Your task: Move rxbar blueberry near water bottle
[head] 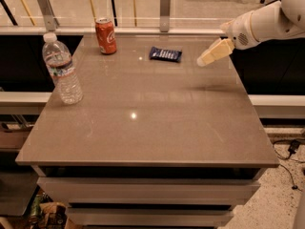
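Note:
The rxbar blueberry [166, 54] is a small dark blue bar lying flat near the far edge of the table, right of centre. The water bottle [61, 68] stands upright at the table's left edge, clear with a white cap. My gripper [204, 59] hangs above the table's far right part, just right of the bar and apart from it, with its cream fingers pointing left and down. It holds nothing that I can see.
A red soda can [106, 36] stands at the far edge, left of the bar. The grey table top [143, 123] sits on drawers. A glass rail with metal posts [165, 9] runs behind the table.

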Controlling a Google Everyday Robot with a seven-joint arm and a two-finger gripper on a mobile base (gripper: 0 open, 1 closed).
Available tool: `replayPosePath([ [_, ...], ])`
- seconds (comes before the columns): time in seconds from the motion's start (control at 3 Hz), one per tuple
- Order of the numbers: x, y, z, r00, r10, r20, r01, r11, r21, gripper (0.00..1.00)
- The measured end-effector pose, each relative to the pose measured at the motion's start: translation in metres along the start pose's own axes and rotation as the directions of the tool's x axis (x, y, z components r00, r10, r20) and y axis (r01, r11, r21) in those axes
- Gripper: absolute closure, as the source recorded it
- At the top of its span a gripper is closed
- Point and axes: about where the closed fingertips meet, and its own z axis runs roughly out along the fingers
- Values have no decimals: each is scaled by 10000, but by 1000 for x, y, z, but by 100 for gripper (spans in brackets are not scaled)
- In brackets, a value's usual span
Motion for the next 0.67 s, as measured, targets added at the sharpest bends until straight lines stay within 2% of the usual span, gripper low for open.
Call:
replayPosePath([
  [0.67, -8, -7, 29, 9989, -116, 459, 133, 9992, -378, 0],
])
